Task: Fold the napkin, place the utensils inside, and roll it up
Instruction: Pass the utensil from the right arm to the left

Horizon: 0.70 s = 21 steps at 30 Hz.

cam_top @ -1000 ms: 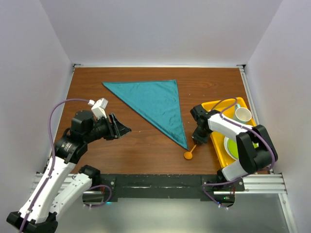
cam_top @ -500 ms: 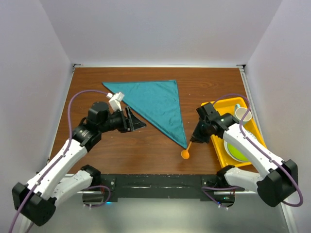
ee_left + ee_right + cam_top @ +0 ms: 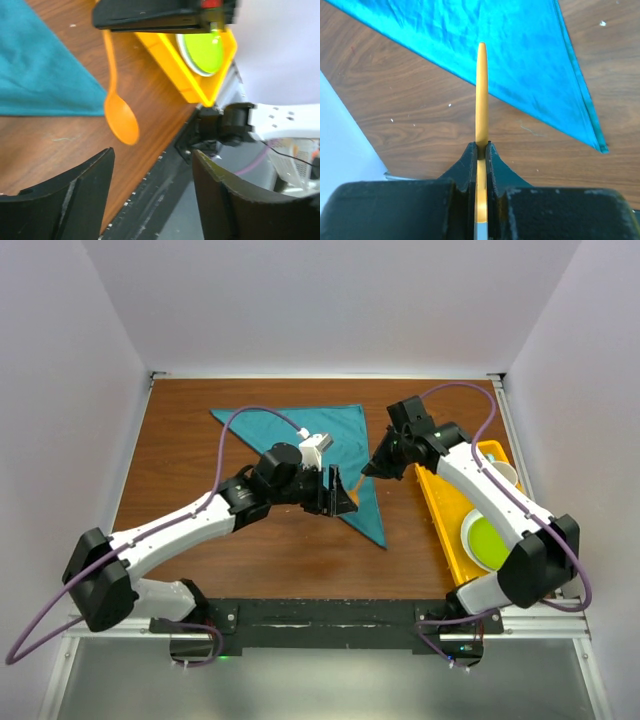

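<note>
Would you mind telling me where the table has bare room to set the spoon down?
The widest bare wood lies left of the napkin, toward the left edge of the table. A smaller patch sits by the front edge, between the napkin's tip and the tray. The middle is crowded: the left gripper and the right gripper, holding the spoon, meet over the napkin.

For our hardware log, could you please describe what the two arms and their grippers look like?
Both arms have white shells, black joints and a looping purple cable. The left gripper and right gripper are black with broad, matte fingers; a white camera block tops the left wrist.
</note>
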Available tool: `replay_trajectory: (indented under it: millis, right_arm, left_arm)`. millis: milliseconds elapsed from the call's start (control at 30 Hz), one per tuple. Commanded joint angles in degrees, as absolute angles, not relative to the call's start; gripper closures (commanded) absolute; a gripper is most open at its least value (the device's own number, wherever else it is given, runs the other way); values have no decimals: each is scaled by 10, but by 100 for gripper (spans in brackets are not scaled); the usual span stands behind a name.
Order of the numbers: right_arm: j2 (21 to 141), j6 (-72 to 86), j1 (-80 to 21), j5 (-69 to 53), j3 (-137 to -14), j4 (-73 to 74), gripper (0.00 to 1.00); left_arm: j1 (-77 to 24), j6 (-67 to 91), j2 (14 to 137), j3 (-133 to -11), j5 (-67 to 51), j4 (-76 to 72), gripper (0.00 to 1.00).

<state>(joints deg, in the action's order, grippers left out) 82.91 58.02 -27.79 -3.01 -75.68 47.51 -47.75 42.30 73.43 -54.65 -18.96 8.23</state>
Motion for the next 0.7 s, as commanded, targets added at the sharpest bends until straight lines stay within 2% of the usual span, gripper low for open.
replay_trajectory:
  millis: [0,200,267,400,433,467,567,600,667]
  right_arm:
    - [819,597,-274,-75,-791,448,100]
    - [768,661,-276,-123,-713,410,100]
    - [751,668,-279,-129,-695,414,100]
    - [723,652,-288,-133,-679,417,100]
    - [718,636,-287,-136,-674,421,98]
    - [709,615,-288,-145,-672,414,82]
    - [699,507,-287,-188,-672,418,54]
    - [693,410,-287,-212,-679,407,44]
    - [681,295,-294,-233,-699,430,39]
  left_arm:
    - [-476,397,756,-577,-142,81,34]
    - [-475,396,772,-592,-115,89,45]
    - [-475,396,778,-595,-126,85,54]
    - [-468,403,771,-594,-134,106,97]
    - [-468,401,765,-593,-134,116,100]
    - [-468,399,757,-592,-134,141,100]
    - [-458,405,709,-573,-150,187,100]
    - [-453,410,682,-565,-156,199,100]
    - [-431,422,657,-558,-190,219,100]
